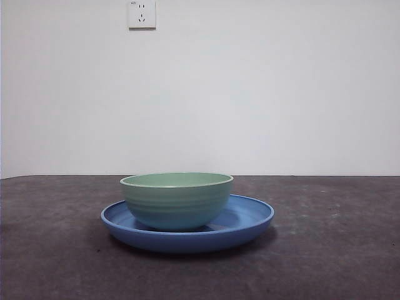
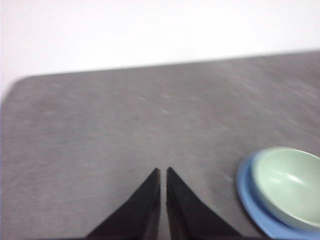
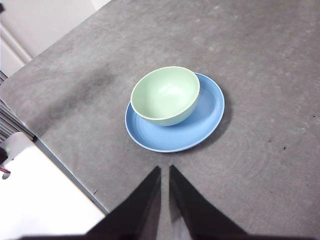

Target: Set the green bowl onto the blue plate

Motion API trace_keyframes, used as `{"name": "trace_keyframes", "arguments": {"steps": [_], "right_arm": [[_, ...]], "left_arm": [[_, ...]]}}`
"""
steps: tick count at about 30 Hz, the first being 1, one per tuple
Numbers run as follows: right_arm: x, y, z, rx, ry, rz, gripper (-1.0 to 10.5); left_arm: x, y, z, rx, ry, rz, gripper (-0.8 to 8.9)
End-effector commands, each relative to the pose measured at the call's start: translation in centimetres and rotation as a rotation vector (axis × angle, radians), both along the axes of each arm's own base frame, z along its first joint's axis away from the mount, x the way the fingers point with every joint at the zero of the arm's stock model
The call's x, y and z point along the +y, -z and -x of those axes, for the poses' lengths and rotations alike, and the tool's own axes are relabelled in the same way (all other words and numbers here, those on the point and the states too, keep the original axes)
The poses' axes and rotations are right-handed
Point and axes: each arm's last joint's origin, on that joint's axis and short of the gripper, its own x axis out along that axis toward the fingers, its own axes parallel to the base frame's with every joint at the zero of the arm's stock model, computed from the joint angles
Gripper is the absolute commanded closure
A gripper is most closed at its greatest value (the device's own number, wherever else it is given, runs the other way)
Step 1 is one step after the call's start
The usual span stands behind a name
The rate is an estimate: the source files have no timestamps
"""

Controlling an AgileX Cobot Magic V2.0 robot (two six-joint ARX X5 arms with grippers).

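Observation:
The green bowl (image 1: 177,200) stands upright and empty inside the blue plate (image 1: 250,219) on the dark table, set a little left of the plate's middle in the front view. From the right wrist, the green bowl (image 3: 165,95) rests in the blue plate (image 3: 205,112), with my right gripper (image 3: 165,170) shut and hovering apart from the plate's rim, holding nothing. In the left wrist view the green bowl (image 2: 290,185) and blue plate (image 2: 250,200) lie off to one side, while my left gripper (image 2: 163,172) is shut over bare table. Neither arm appears in the front view.
A grey tabletop (image 1: 337,250) runs back to a white wall carrying a socket (image 1: 142,14). The right wrist view shows the table edge (image 3: 55,160) with a white surface beyond it.

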Motion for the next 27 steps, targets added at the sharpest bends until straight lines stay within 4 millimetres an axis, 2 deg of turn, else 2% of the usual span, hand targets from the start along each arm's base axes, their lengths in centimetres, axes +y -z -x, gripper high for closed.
{"name": "trace_keyframes", "arguments": {"steps": [1,8,13,19,27], "right_arm": [[0.0,-0.3,0.0,-0.012,-0.004,-0.007,9.2],[0.0,-0.3,0.0,-0.012,-0.004,-0.007,9.2],[0.0,-0.3,0.0,-0.012,-0.004,-0.007,9.2],[0.0,-0.3,0.0,-0.012,-0.004,-0.007,9.2],[0.0,-0.3,0.0,-0.012,-0.004,-0.007,9.2]], "left_arm": [[0.3,2.5,-0.6,-0.072,-0.043,0.004,7.94],[0.7,9.0,-1.6,-0.089,-0.104,0.024,7.94],[1.1,12.3,-1.7,-0.032,-0.215,0.085,7.94],[1.2,13.9,-1.7,-0.020,-0.231,0.086,7.94],[1.2,14.3,-1.7,-0.021,-0.228,0.071,7.94]]}}
